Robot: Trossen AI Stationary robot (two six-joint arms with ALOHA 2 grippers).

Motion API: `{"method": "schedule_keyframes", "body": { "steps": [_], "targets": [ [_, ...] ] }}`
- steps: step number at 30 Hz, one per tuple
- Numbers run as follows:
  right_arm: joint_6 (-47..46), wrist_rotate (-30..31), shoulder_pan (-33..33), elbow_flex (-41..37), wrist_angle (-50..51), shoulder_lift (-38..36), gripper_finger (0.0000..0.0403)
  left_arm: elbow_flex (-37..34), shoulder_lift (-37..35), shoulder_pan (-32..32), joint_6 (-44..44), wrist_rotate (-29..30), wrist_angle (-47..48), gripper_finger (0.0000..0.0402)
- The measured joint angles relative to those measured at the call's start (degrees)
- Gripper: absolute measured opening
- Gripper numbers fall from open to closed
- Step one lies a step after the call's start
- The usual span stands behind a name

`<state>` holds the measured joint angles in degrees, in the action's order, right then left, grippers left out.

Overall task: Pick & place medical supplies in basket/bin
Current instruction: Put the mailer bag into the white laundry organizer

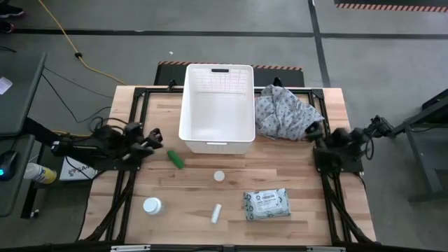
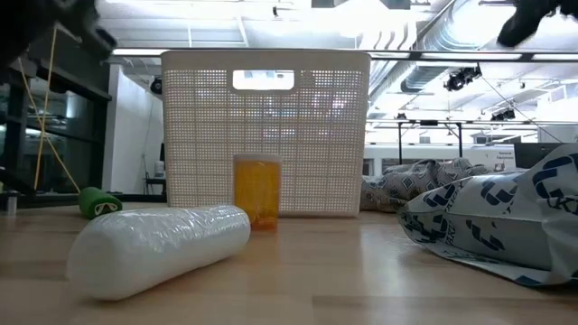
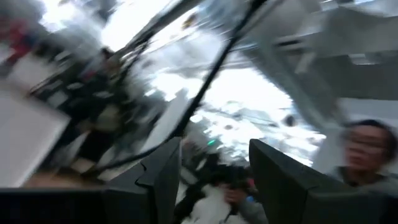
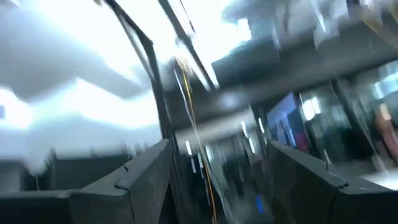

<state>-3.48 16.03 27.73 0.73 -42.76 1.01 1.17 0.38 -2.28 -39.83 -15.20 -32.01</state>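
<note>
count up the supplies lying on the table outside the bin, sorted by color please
Green: 1, the green cylinder.
White: 2, the bottle and the tube.
Orange: 1, the small cap-topped bottle.
Grey-green: 1, the wipes packet.
Total: 5, none yet in the bin.

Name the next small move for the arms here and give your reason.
Probably swing the left gripper down onto the green cylinder. That gripper is open, holds nothing, and sits at the table's left edge; the cylinder is the supply nearest it. The white bin holds nothing, and all the supplies lie on the table in front of it. The right gripper is moving near the cloth.
</note>
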Motion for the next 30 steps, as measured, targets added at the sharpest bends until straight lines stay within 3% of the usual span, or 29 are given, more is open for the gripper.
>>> {"method": "schedule_keyframes", "body": {
  "steps": [4, 8, 10, 20, 30],
  "targets": [
    [8.0, -8.9, 0.0, 3.9, -3.8, 0.1, 0.0255, 0.1, 0.0, 0.0, 0.6, -3.8, -7.8, 0.0221],
    [13.9, -19.3, 0.0, 9.2, -2.4, 1.9, 0.0255, 4.0, 0.0, 0.0, 0.6, -8.6, -7.5, 0.0221],
    [15.0, -21.5, 0.0, 12.3, -1.3, 4.0, 0.0255, 7.1, 0.0, 0.0, 0.8, -10.6, -5.2, 0.0221],
    [15.6, -17.1, 0.0, 37.2, 21.7, 20.7, 0.0255, 31.1, 4.2, 0.0, 6.3, -13.9, 28.2, 0.0221],
    [15.6, -11.9, 0.0, 62.9, 38.1, 39.8, 0.0255, 48.9, 12.4, 0.0, 9.9, -15.0, 46.2, 0.0221]
  ]
}}
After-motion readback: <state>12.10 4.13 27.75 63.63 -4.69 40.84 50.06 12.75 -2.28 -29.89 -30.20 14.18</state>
